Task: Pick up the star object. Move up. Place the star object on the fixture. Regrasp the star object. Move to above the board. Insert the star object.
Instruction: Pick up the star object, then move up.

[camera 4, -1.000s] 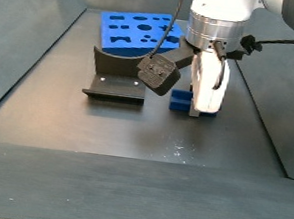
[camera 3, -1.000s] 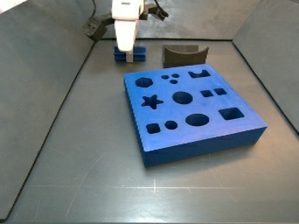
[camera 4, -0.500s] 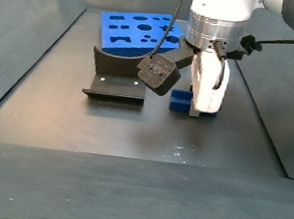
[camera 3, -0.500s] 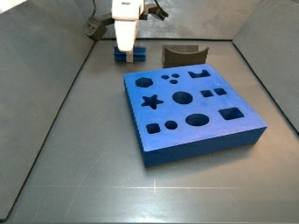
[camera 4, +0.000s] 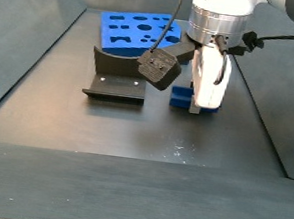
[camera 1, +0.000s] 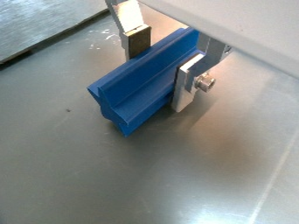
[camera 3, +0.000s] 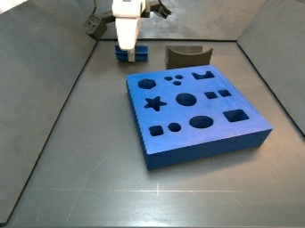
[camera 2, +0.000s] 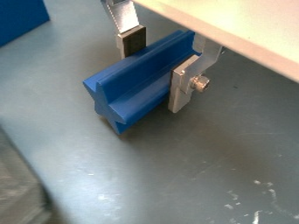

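The gripper (camera 1: 163, 54) stands low over the grey floor at the far end of the enclosure, its two silver fingers (camera 2: 186, 82) pressed against the long ridged flanks of the star object (camera 1: 142, 80), which sits between them with its underside at or just off the floor, beside the fixture (camera 3: 186, 56) and apart from the board (camera 3: 193, 110). The small blue prism looks rigid, light and smooth-skinned, so a hold across its mid-length, pads seated on opposite ridges, seems the surest against slipping or twisting.

claw (camera 4: 196, 99) low on floor, fixture (camera 4: 118, 76) beside, board (camera 4: 140, 32) behind
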